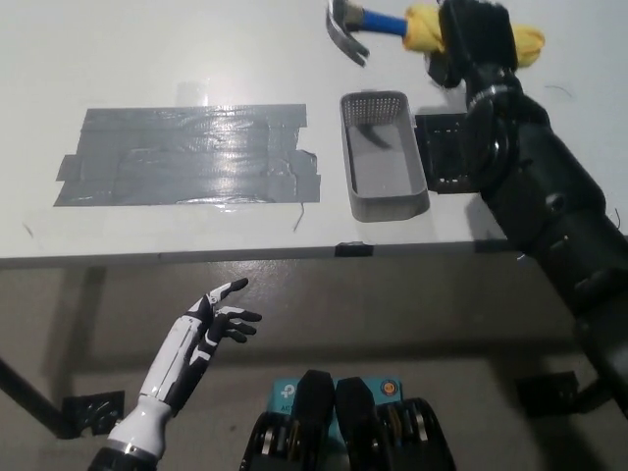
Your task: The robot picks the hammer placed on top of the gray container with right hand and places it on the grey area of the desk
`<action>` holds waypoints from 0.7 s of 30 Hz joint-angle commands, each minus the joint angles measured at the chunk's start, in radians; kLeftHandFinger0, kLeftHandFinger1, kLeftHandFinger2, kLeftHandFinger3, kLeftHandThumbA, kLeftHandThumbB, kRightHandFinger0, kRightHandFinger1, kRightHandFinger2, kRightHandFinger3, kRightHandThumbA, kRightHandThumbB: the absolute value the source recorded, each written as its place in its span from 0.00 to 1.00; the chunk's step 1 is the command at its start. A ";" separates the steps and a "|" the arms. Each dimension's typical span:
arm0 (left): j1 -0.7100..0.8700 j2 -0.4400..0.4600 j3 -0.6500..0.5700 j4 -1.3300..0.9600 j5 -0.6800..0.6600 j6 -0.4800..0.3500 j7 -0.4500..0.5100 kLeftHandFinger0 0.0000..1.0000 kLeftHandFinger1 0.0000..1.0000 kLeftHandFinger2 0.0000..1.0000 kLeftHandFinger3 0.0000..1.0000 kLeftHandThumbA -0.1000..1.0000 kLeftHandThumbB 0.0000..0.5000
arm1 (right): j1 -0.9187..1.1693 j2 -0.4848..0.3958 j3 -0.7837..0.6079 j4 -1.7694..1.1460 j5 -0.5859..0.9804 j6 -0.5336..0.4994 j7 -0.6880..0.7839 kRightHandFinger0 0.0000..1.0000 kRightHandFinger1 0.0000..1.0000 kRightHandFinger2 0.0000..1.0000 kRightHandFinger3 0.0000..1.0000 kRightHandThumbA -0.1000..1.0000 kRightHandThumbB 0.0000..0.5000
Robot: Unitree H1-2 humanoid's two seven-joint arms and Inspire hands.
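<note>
A: Where is the steel-headed, blue-and-yellow-handled hammer [392, 24]?
B: In the air beyond the empty gray rectangular container [385, 157], gripped by the black right hand [478, 37].
A: The white left hand [218, 321]?
B: Below the worktop [196, 59] edge, fingers spread, holding nothing.

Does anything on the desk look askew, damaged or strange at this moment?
Only the grey tape patch: its strips are ragged and uneven, with loose ends at the right edge. The gray container stands upright and empty, the hammer raised above it in the right hand. The left hand rests open below the desk.
</note>
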 commanded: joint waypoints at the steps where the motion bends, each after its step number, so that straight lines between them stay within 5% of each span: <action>1: -0.013 0.010 0.001 -0.026 0.004 -0.010 -0.007 0.58 0.57 0.61 0.86 0.99 0.08 | -0.121 0.046 0.026 -0.017 -0.018 -0.028 -0.054 0.00 0.48 0.88 0.85 0.00 0.24; 6: -0.013 0.010 -0.012 -0.029 0.029 -0.031 -0.004 0.64 0.67 0.68 0.92 0.95 0.06 | -0.152 0.117 0.069 0.025 -0.027 -0.022 -0.042 0.00 0.43 0.81 0.85 0.00 0.31; 11: -0.022 0.009 -0.010 -0.035 0.033 -0.040 0.002 0.90 0.94 0.93 1.00 1.00 0.19 | -0.182 0.192 0.099 0.086 -0.021 -0.050 -0.073 0.00 0.38 0.78 0.85 0.00 0.32; 13: -0.021 0.004 -0.010 -0.040 0.033 -0.031 0.002 1.00 1.00 1.00 1.00 1.00 0.23 | -0.190 0.212 0.112 0.107 -0.021 -0.061 -0.069 0.00 0.37 0.78 0.84 0.00 0.29; 15: -0.021 0.004 -0.013 -0.046 0.026 -0.015 -0.007 1.00 1.00 1.00 1.00 1.00 0.26 | -0.205 0.241 0.130 0.139 -0.028 -0.055 -0.073 0.00 0.35 0.77 0.83 0.00 0.33; 18: -0.019 0.012 -0.025 -0.056 0.016 0.015 -0.033 1.00 1.00 1.00 1.00 1.00 0.33 | -0.223 0.281 0.146 0.180 -0.023 -0.049 -0.073 0.00 0.22 0.60 0.59 0.00 0.41; 21: -0.011 0.021 -0.035 -0.080 -0.002 0.084 -0.066 1.00 1.00 1.00 1.00 1.00 0.46 | -0.246 0.320 0.141 0.212 -0.003 -0.032 -0.030 0.00 0.13 0.48 0.38 0.00 0.36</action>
